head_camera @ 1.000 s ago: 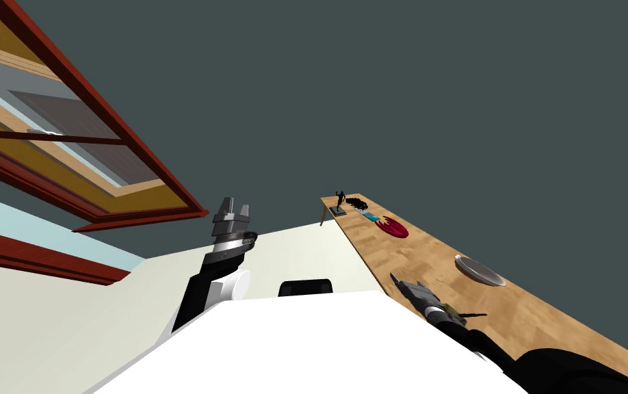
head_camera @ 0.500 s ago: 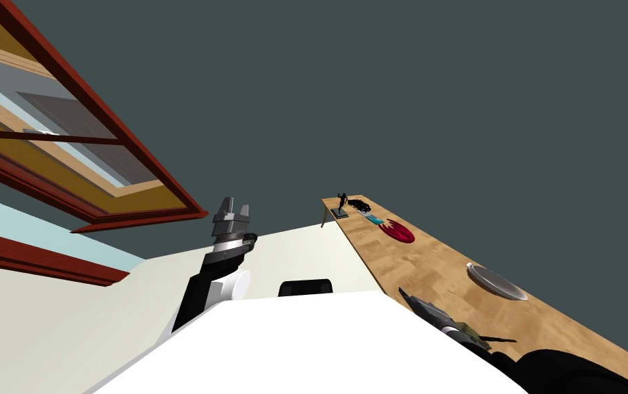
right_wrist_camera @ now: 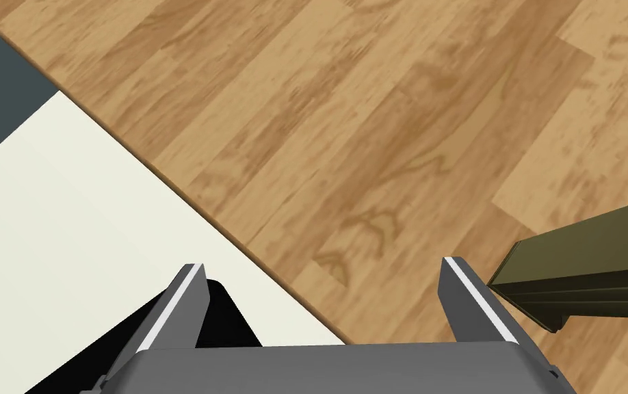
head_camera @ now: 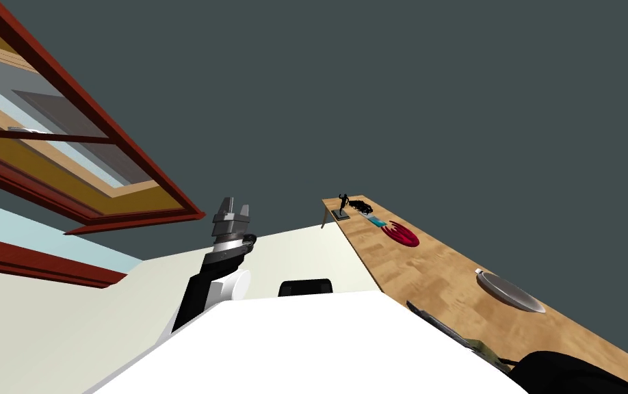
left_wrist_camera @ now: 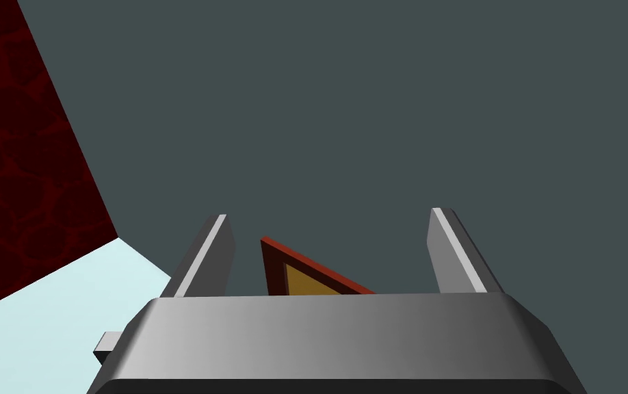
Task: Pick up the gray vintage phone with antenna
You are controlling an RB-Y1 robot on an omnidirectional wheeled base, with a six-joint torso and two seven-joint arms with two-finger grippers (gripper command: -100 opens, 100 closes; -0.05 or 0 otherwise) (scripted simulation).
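Where wooden table (head_camera: 415, 273) lines grey wall (head_camera: 408, 102): phone (right_wrist_camera: 593, 273), seemingly olive.

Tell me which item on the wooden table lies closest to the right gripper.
The olive phone, just beside one of the right gripper's fingers; the grey dish and red dish sit farther along the table.

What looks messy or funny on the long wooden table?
Nothing is spilled or broken. The red dish, grey plate and dark figure sit on the wooden table. The olive phone lies just outside the open right gripper.
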